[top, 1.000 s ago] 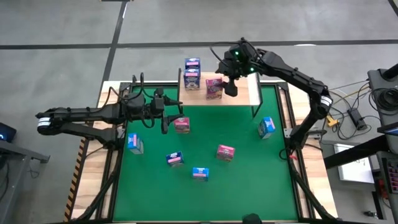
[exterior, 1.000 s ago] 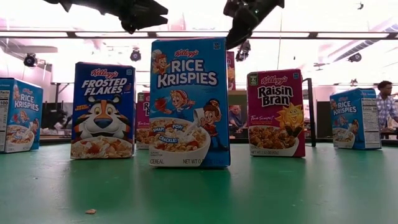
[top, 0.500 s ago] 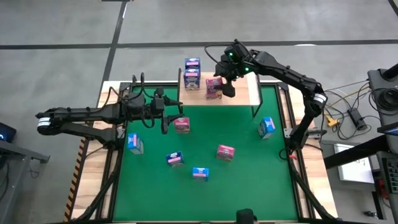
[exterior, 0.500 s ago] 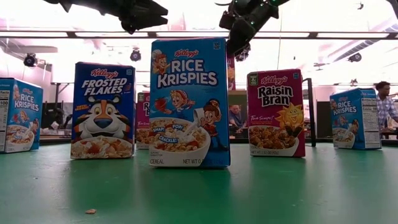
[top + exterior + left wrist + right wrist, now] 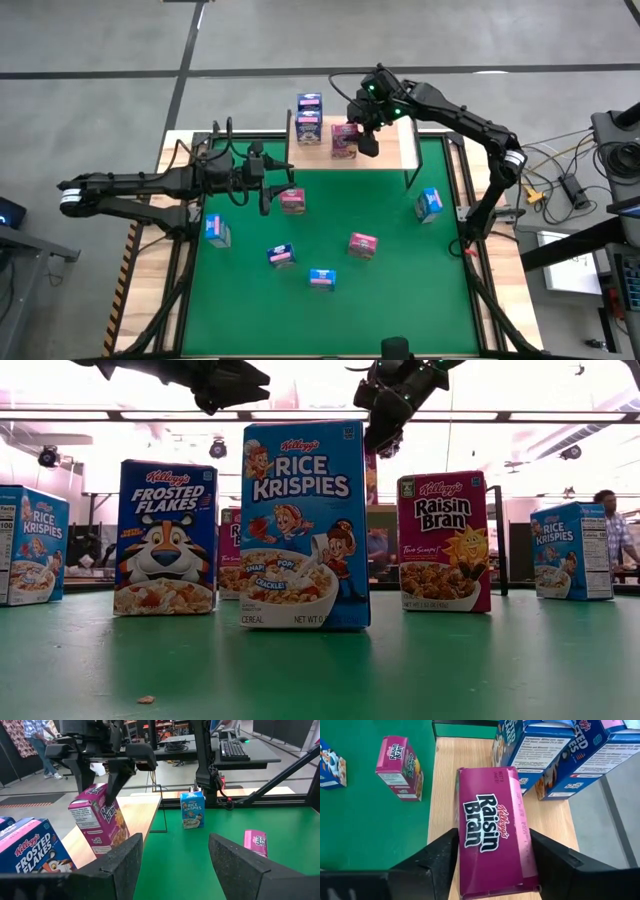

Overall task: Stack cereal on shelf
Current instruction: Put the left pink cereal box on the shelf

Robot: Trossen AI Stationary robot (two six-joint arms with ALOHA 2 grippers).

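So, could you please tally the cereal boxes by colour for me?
pink Raisin Bran: 3
light blue Rice Krispies: 3
dark blue Frosted Flakes: 3
Total: 9

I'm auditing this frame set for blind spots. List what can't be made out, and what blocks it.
- Right tool on the Raisin Bran box: whether its pads press the box sides can't be told in the right wrist view.
- Shelf: in the low view, the Rice Krispies box hides most of it.
- Left tool: finger bases cut off by the left wrist view's edge.
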